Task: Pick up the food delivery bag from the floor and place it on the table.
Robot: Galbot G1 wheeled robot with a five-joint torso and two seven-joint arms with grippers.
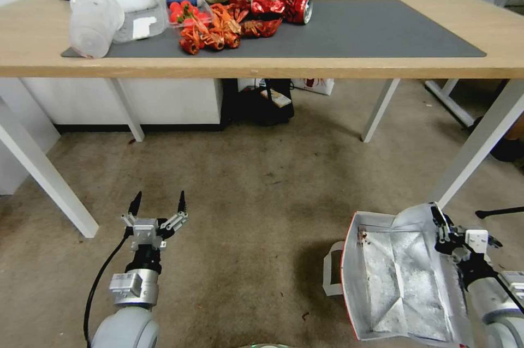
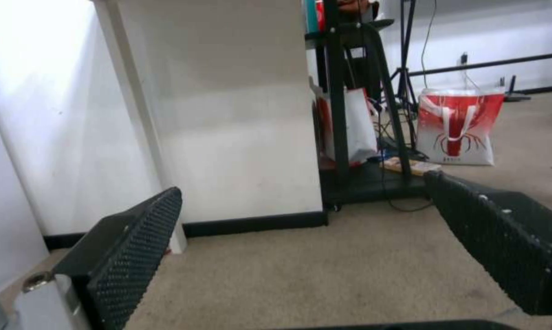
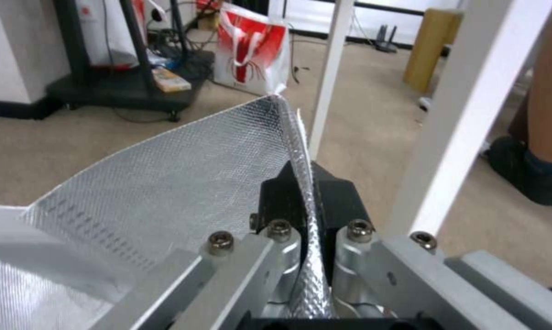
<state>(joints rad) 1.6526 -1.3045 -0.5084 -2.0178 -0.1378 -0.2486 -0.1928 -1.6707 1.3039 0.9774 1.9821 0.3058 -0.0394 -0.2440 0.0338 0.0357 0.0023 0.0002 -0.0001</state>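
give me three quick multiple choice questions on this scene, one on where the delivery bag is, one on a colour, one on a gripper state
1. Where is the food delivery bag?
A. on the floor by a table leg
B. on the table
C. on a chair

2. What colour is the mat?
A. bright yellow
B. dark grey
C. green

3. What is the right gripper doing?
A. hanging open above the table
B. holding a can
C. shut on the bag's rim

Answers: 1 A, the bag stands on carpet beside a white leg. 2 B, the mat is dark grey. 3 C, the foil edge is pinched between its fingers; the left gripper is open.
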